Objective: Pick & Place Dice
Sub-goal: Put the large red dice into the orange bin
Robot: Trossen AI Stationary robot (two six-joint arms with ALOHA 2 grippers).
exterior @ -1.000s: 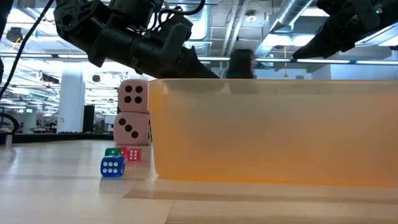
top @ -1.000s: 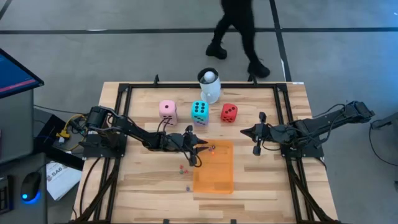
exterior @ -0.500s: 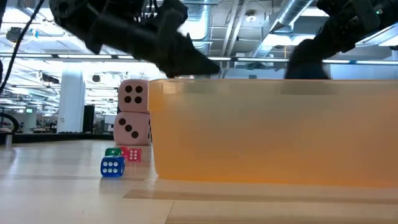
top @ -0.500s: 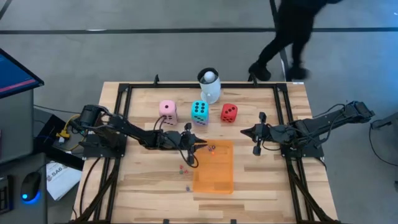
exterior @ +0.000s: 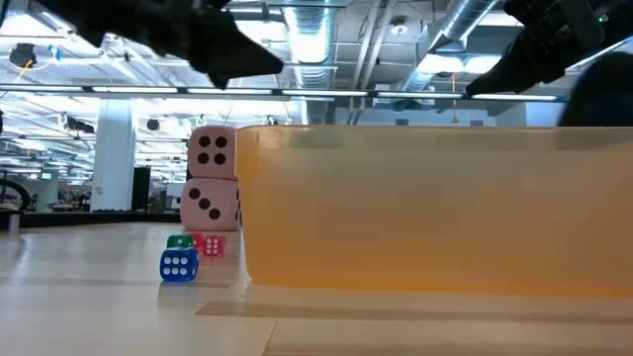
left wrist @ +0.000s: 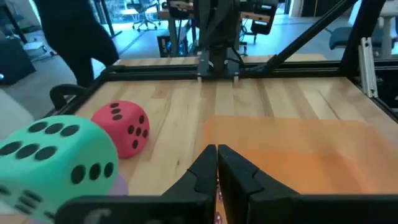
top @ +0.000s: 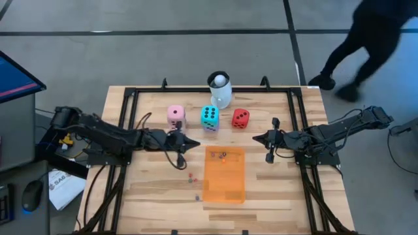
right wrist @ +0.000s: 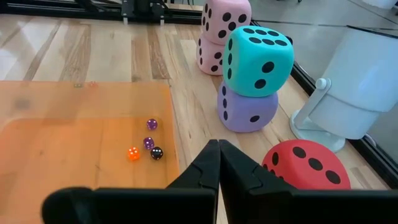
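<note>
Small dice [right wrist: 148,142] lie in the orange tray [top: 224,176]; more small ones [exterior: 179,264] sit on the table left of it. Behind the tray stand two stacked pink dice [top: 176,116], a teal die [top: 209,117] resting on a purple one [right wrist: 249,109], and a red die [top: 240,118]. My left gripper [top: 196,145] is shut and empty, raised left of the tray's far left corner; its shut fingers [left wrist: 217,155] point across the tray. My right gripper [top: 255,138] hangs shut and empty to the right of the tray, fingers [right wrist: 217,149] together.
A white mug [top: 220,90] with a ball stands at the far edge behind the teal die. A black frame [top: 130,98] runs round the tabletop. A person walks on the floor beyond the table's far right corner.
My left gripper has drawn back from the tray's far left corner toward the table's left edge and has risen. The dice and the tray have stayed put. The person behind the table has walked toward the right.
</note>
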